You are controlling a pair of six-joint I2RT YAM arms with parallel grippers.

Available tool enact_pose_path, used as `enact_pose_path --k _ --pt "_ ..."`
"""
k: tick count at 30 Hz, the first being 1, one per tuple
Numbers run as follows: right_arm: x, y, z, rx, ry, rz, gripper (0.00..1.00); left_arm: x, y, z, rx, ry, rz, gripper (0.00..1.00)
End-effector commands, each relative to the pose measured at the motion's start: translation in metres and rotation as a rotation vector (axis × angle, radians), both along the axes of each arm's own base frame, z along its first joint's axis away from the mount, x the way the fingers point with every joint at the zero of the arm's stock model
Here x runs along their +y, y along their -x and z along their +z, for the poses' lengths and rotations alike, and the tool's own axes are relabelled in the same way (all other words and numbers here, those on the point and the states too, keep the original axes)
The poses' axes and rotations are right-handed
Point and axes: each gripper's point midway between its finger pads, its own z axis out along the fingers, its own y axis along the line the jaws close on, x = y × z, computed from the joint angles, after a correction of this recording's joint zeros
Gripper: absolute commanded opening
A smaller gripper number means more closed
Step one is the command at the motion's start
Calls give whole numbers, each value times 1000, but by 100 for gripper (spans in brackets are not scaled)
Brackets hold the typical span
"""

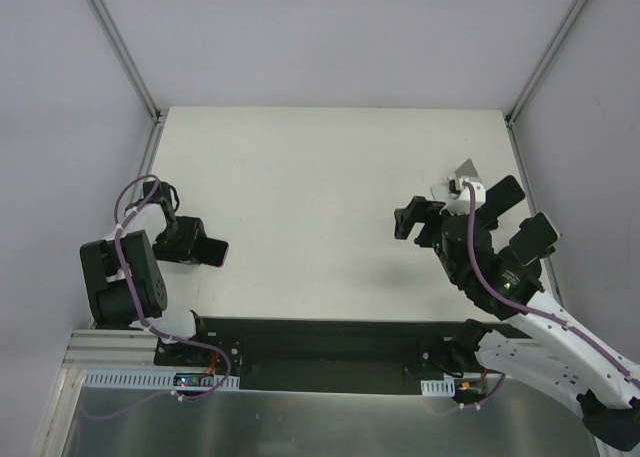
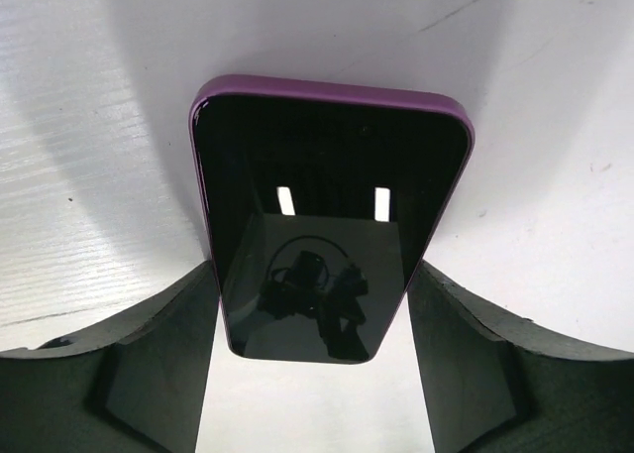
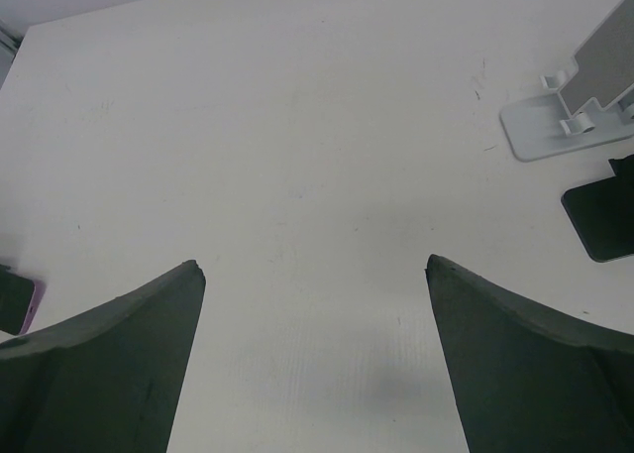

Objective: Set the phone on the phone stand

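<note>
White table [image 1: 320,167]: left gripper [image 2: 312,275] clamps the purple-cased phone [image 2: 327,195]. Well right of the phone we find the right gripper [image 3: 315,265] spread wide and a cropped, unidentifiable dark slab [image 3: 602,215].

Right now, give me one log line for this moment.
left hand: shut on phone | right hand: open, empty | phone: purple case, not yet on stand | stand: light grey, right side of table
</note>
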Motion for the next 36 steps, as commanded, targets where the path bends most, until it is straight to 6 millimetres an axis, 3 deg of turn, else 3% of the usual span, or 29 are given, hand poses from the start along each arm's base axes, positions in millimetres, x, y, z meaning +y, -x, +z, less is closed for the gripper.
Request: enact_pose_path --k 1,7,11,13,14,16,17,18,23,26,28,33,34,36 --pt "3 -1 -1 9 -3 5 96 -8 16 -16 -13 -4 -61 0" --pt "24 0 -12 60 20 98 96 -45 -20 30 -317 101 -388 0" --pt "72 3 -27 118 45 328 96 -94 -38 77 -651 157 -667 0" --pt "104 14 -26 145 9 495 96 -115 -36 101 -759 155 -761 0" --pt "126 25 -39 213 -4 620 96 -123 -33 108 -788 170 -788 0" --pt "152 29 -37 246 -52 715 96 -142 -26 122 -833 189 -843 0" --pt "164 28 -54 313 -55 742 96 -149 -22 125 -839 215 -839 0" --pt "176 35 -56 343 -84 794 96 -155 -18 130 -857 226 -848 0" --pt "237 38 -64 376 -152 865 96 -195 4 139 -873 305 -883 0" --pt "258 36 -72 404 -201 837 99 -209 9 149 -900 310 -898 0" --pt "265 34 -75 398 -240 826 96 -214 10 158 -922 310 -911 0" --pt "282 35 -95 483 -302 820 75 -229 15 165 -929 330 -953 0" --pt "284 35 -97 482 -312 821 70 -232 15 168 -933 334 -962 0" --pt "283 35 -98 479 -316 821 48 -237 17 170 -936 340 -985 0"
